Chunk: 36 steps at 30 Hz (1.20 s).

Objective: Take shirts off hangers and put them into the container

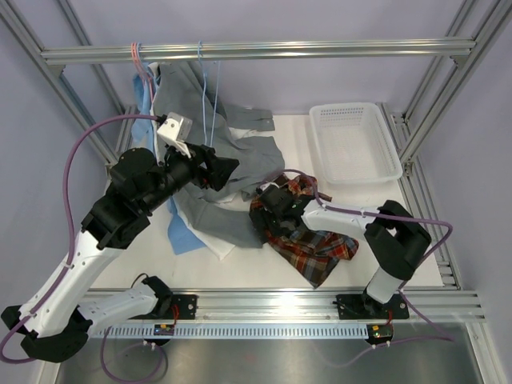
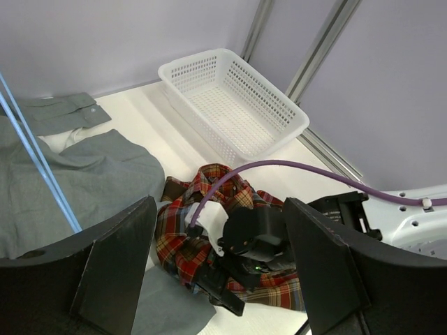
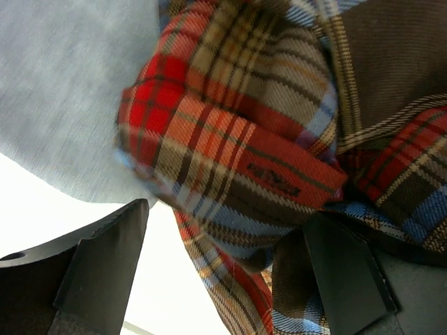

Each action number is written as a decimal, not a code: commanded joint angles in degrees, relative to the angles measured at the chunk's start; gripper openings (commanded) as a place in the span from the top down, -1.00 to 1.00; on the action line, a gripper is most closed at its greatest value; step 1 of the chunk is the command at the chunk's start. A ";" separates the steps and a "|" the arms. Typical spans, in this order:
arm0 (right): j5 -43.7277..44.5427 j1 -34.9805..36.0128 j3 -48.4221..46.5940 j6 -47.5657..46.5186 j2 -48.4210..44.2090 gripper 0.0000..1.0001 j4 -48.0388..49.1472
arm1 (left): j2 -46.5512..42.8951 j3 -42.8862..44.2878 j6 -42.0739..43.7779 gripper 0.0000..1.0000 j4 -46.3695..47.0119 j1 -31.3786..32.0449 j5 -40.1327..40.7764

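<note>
Surface: white table inside an aluminium frame, with lilac walls behind and at both sides. A rail crosses the rear and carries a pink hanger and a blue hanger by their hooks.

The grey shirt drapes from below the rail onto the table, over the white shirt and blue shirt.

The basket stands at right rear. The plaid shirt lies crumpled in front of it, apart from it.

The left gripper is raised over the grey shirt, jaws wide with nothing between them. The right gripper sits low on the plaid shirt, jaws wide around a plaid fold.
</note>
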State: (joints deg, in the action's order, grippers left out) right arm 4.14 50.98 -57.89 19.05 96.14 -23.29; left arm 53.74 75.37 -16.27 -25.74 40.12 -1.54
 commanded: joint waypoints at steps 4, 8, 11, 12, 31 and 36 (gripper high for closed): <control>21.16 0.96 -5.13 9.15 3.97 -0.70 -6.42 | -2.32 2.50 0.45 -0.59 1.13 0.31 -2.24; 26.09 0.96 -4.60 12.41 3.09 -0.37 -7.21 | -3.37 2.85 0.63 -0.60 0.86 0.31 -1.71; 26.97 1.05 -4.08 12.94 2.13 0.18 -7.04 | -3.20 3.38 0.63 -0.60 0.86 0.22 -2.15; 27.49 1.22 -3.90 12.94 1.17 0.33 -6.60 | -3.11 3.46 0.63 -0.60 0.86 0.31 -2.24; 32.95 7.12 -19.44 -1.62 -28.89 1.00 -14.06 | 0.93 2.06 -2.88 -0.64 0.69 0.31 7.75; 37.60 6.24 -32.27 -11.12 -29.17 1.00 -13.89 | 2.43 2.67 -5.60 -0.73 -0.63 0.31 12.95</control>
State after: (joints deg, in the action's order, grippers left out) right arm 35.55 57.84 -84.88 16.40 67.22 -38.28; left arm 55.68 76.79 -19.20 -27.16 40.21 5.50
